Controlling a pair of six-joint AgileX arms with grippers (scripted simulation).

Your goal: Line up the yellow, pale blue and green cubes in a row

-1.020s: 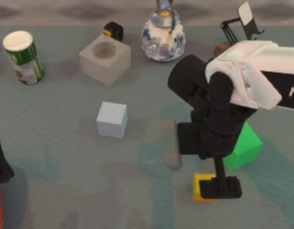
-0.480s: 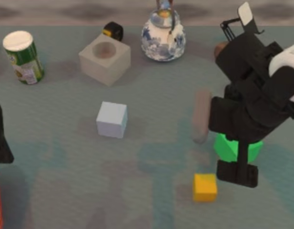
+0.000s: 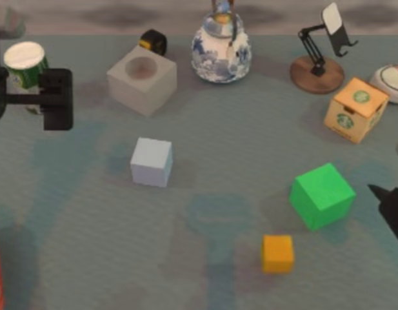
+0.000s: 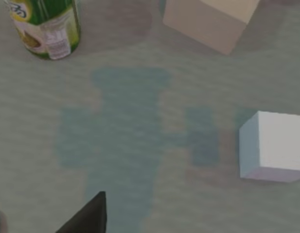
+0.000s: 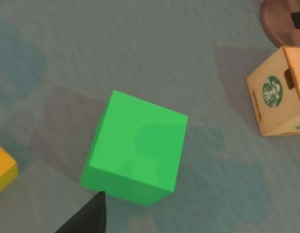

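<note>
Black left gripper (image 3: 57, 100) near the green can (image 3: 29, 76), empty, jaw gap impossible to judge.

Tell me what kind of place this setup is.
Probably a simulated tabletop test scene, not a real room: a grey-green textured table strewn with unrelated props, namely plain matte cubes like the bright green one, a blue-and-white porcelain teapot and a tan logo box.

Left gripper (image 3: 57, 99) up at far left edge of top view, arm reaching in from the side, fingers too foreshortened to judge. Right gripper (image 3: 392, 208) at right edge, only a dark tip showing; finger spacing unreadable.
</note>
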